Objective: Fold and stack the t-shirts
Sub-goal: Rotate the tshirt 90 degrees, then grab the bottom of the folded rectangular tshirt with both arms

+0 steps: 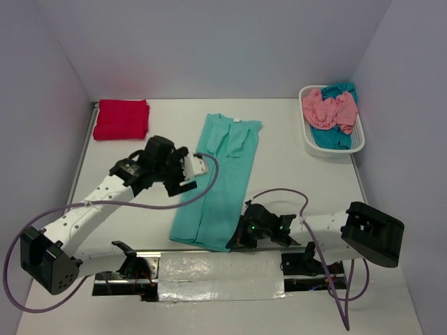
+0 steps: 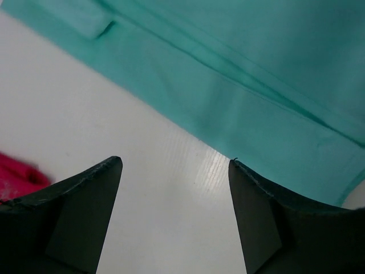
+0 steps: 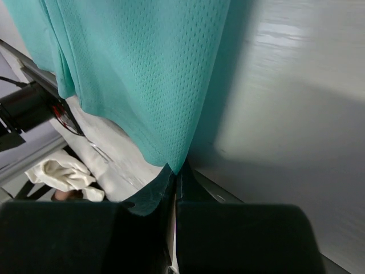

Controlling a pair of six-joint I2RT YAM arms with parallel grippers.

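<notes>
**Top external.** A light mint-teal t-shirt [image 1: 222,178] of soft cloth lies on the white table [image 1: 293,174]. It is folded lengthwise into a long narrow strip, with the collar end far and the hem end at the near edge. A crimson red t-shirt [image 1: 121,119] is folded flat in the far left corner. A white plastic lattice basket [image 1: 308,143] stands far right. It holds a crumpled salmon pink t-shirt [image 1: 328,112] lying over a darker teal-blue t-shirt [image 1: 334,137]. The left gripper [image 1: 190,174] is at the strip's left edge, about mid-length. The right gripper [image 1: 241,236] is at the strip's near right corner.

**Left wrist.** The left gripper [image 2: 174,171] has its jaws wide apart, with nothing between them. Bare table [image 2: 85,103] lies under the gap. The edge of the mint-teal t-shirt [image 2: 239,91] runs diagonally just beyond the fingertips, apart from them. A bit of the crimson red t-shirt [image 2: 17,174] shows at the left border.

**Right wrist.** The right gripper [image 3: 174,182] has its jaws together, pinching the corner of the mint-teal t-shirt [image 3: 142,74] at the hem. The mesh weave of the cloth is visible. The cloth extends from the pinch, low at the table [image 3: 296,114] at that corner.
</notes>
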